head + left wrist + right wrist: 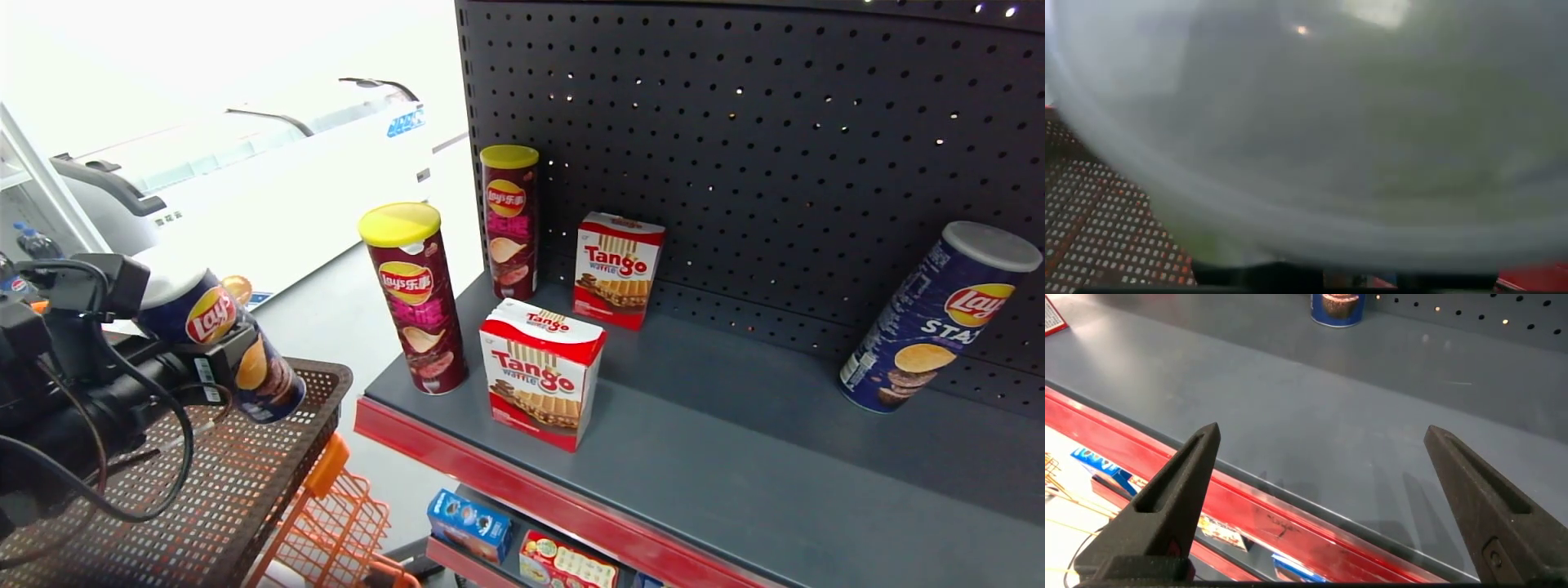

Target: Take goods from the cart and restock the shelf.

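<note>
Right now your left gripper (219,353) is clamped on a blue chip can (263,377), tilted above the brown mesh cart (245,474) beside the grey shelf (735,457). Your right gripper (1323,431) hangs with jaws spread wide over that shelf near its red lip (1290,510). Two maroon cans (415,298), two wafer boxes (543,371) and a leaning blue can (931,318) sit before the black pegboard (735,122); a white chest freezer (269,188) stands beyond.

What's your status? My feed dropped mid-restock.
Left gripper shut on blue chip can, above cart basket. Right gripper open, over shelf front edge. Wafer boxes and red cans crowd shelf's left; second blue can leans at right.
</note>
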Controlling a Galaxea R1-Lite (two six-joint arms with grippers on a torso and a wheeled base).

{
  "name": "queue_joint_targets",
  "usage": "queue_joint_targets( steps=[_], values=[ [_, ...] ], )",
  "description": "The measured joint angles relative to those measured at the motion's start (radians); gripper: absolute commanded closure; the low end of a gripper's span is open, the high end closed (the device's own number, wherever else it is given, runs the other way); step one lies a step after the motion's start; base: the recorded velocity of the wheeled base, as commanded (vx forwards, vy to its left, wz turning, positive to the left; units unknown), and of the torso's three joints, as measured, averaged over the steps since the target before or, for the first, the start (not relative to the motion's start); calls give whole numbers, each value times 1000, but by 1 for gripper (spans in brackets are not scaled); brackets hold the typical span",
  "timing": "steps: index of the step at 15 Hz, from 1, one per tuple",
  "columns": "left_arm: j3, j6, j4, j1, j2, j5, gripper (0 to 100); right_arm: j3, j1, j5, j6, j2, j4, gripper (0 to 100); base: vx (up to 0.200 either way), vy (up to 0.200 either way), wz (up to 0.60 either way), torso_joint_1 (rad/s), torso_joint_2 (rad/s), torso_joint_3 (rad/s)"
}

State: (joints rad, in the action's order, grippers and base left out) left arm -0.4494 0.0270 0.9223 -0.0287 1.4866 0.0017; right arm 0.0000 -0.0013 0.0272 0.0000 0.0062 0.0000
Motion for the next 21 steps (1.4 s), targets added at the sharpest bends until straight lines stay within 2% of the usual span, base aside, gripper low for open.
queue_joint_targets(
  steps=[3, 6, 8, 11, 13, 17, 19, 21],
  values=[
    [1, 9, -170, 55, -153, -23, 100, 0, 0, 0, 0, 0, 0, 0, 0, 0, 0, 0, 0, 0],
    [10, 15, -212, 141, -282, -43, 100, 0, 0, 0, 0, 0, 0, 0, 0, 0, 0, 0, 0, 0],
    [25, 4, -252, 218, -363, -58, 100, 0, 0, 0, 0, 0, 0, 0, 0, 0, 0, 0, 0, 0],
    [44, -23, -445, 364, -490, -87, 100, 0, 0, 0, 0, 0, 0, 0, 0, 0, 0, 0, 0, 0],
    [54, 11, -535, 430, -561, -90, 100, 0, 0, 0, 0, 0, 0, 0, 0, 0, 0, 0, 0, 0],
    [40, 24, -537, 512, -610, -94, 100, 0, -1, 0, 0, 0, 0, 0, 0, 0, 0, 0, 0, 0],
    [31, 25, -537, 582, -608, -95, 100, 0, 0, 0, 0, 0, 0, 0, 0, 0, 0, 0, 0, 0],
    [14, 26, -537, 630, -584, -116, 100, 0, 0, 0, 0, 0, 0, 0, 0, 0, 0, 0, 0, 0]
  ],
)
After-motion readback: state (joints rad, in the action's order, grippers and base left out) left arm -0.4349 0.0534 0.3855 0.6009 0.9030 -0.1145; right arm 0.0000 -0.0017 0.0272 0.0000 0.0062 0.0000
